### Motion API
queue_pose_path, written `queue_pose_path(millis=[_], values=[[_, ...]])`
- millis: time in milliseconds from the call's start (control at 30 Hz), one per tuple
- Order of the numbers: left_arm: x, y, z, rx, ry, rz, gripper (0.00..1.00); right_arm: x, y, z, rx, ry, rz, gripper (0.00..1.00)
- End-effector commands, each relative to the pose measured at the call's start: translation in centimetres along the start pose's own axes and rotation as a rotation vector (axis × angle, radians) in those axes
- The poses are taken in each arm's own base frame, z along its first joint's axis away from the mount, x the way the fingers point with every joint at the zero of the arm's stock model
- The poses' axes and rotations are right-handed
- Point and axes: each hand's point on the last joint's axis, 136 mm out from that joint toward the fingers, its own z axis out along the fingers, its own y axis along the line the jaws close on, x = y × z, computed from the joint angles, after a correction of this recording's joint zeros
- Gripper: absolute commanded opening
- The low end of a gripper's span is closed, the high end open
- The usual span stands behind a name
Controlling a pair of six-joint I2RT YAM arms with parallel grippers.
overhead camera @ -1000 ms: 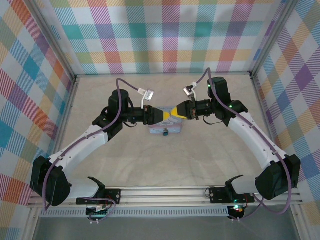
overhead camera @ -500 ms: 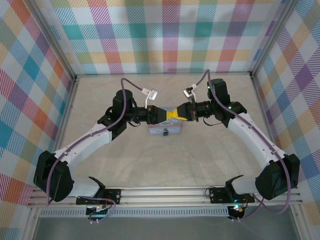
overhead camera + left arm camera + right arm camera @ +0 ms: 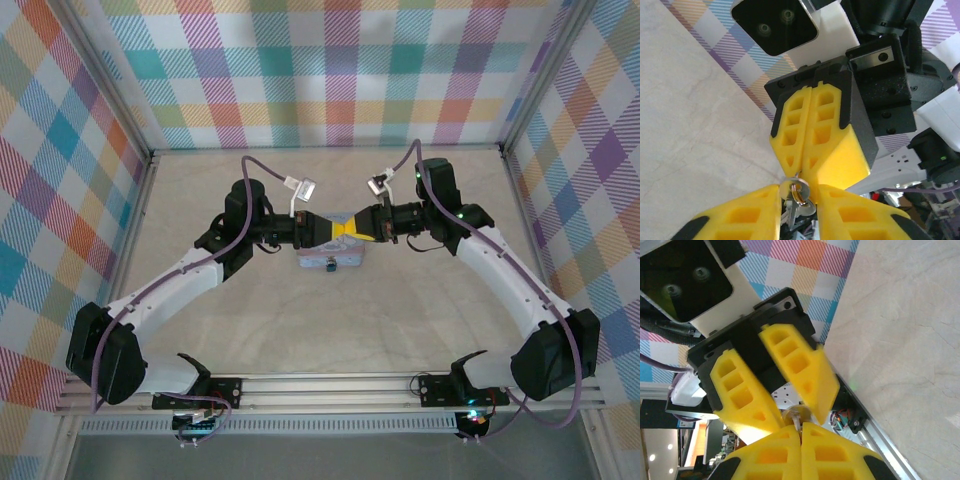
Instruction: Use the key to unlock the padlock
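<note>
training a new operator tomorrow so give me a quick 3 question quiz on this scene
1. True or false: the right hand is shut, its two fingers pressed together.
2. What sits between the fingers of the left hand? A) a key ring with silver keys B) a screwdriver C) a roll of tape
3. In the top view, what rests on the table directly below the spot where the two hands meet?

Key: 1 true; 2 A; 3 the pale blue tin.
</note>
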Motion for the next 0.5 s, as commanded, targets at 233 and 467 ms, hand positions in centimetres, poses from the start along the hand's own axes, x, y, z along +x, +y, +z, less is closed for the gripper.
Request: queue_pose_path(millis=[233, 467], values=[[-0.29, -1.27, 0.26, 0.031, -0.016, 0.034, 0.50, 0.08, 1.46, -0.35, -0.032, -0.005, -0.038, 0.00], [-0.21, -1.47, 0.58, 0.040, -0.008, 0.039, 0.37, 0.12, 1.56, -0.40, -0.030, -0.008, -0.043, 0.00]])
